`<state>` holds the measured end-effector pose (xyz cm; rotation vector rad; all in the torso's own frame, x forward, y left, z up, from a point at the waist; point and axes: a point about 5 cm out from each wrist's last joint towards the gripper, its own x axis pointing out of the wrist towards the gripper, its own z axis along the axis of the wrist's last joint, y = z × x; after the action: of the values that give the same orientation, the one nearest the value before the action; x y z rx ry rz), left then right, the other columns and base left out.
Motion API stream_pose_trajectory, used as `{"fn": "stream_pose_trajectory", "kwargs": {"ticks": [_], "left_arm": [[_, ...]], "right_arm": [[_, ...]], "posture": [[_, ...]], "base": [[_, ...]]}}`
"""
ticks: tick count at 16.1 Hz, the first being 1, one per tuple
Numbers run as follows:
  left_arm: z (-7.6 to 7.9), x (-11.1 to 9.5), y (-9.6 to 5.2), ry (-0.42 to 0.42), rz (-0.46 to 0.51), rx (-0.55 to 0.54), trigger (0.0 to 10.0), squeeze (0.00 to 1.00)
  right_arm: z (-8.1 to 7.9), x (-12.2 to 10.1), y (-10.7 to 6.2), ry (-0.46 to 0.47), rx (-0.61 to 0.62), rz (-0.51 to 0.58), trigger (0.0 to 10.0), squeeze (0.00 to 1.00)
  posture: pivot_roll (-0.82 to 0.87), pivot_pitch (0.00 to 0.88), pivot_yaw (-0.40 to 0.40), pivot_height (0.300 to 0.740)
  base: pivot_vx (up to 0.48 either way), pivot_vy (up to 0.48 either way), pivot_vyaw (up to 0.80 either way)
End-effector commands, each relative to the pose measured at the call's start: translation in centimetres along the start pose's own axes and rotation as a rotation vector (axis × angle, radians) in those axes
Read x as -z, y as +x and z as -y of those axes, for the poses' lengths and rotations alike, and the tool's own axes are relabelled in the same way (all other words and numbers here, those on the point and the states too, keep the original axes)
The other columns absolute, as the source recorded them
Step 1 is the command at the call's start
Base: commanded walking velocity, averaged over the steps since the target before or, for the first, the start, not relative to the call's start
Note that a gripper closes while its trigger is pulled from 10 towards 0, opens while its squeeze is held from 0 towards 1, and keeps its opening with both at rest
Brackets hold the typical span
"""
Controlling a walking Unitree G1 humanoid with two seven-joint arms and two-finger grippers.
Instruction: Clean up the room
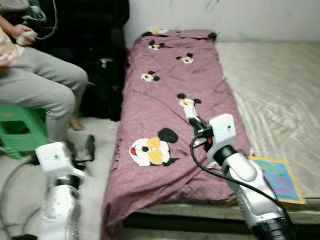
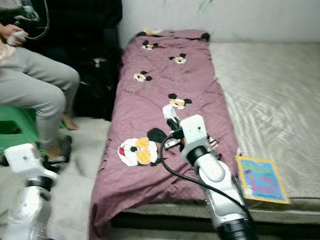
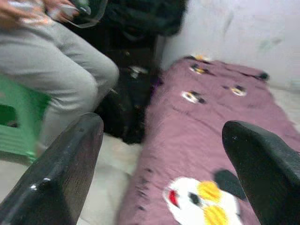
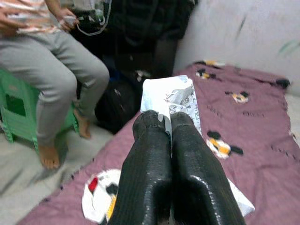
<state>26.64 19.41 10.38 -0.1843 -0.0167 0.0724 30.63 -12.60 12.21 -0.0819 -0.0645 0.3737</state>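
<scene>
White, crinkled and printed, a thin plastic wrapper point(image 4: 169, 101) sits pinched at its lower edge between our right gripper point(image 4: 169, 123) jaws, clamped tight above the purple blanket point(image 1: 158, 98) on the bed point(image 1: 288, 90). We judge it featherlight, limp and slippery, best held deep in the fold. Our left gripper point(image 3: 164, 150) hangs with jaws spread wide, holding nothing.
</scene>
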Motion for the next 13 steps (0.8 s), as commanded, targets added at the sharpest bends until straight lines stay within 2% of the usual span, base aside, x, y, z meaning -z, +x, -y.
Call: {"fn": "stream_pose_trajectory", "kwargs": {"ticks": [1,6,10,13], "left_arm": [[0.1,-0.2,-0.1,0.019,-0.003,0.014,10.0,0.0],[0.3,-0.1,0.2,0.06,-0.017,0.017,10.0,0.0],[1.1,0.2,0.1,0.038,-0.02,0.064,10.0,0.0],[1.3,0.3,0.1,0.044,-0.027,0.056,10.0,0.0]], "right_arm": [[-0.1,-0.1,0.0,-0.004,-0.004,0.001,10.0,0.0],[-0.6,0.0,-0.1,0.005,-0.01,0.0,10.0,0.0],[-0.6,-0.1,0.0,0.007,-0.009,0.004,10.0,0.0],[-0.6,-0.2,0.1,0.003,-0.012,0.006,10.0,0.0]], "posture": [[0.01,0.016,0.002,0.74],[0.01,0.014,0.003,0.74],[0.01,0.017,0.002,0.74],[0.0,0.019,0.0,0.74]], "base": [[0.0,0.0,0.77],[0.0,0.0,0.8],[0.0,0.0,0.8],[0.0,0.0,0.8]]}}
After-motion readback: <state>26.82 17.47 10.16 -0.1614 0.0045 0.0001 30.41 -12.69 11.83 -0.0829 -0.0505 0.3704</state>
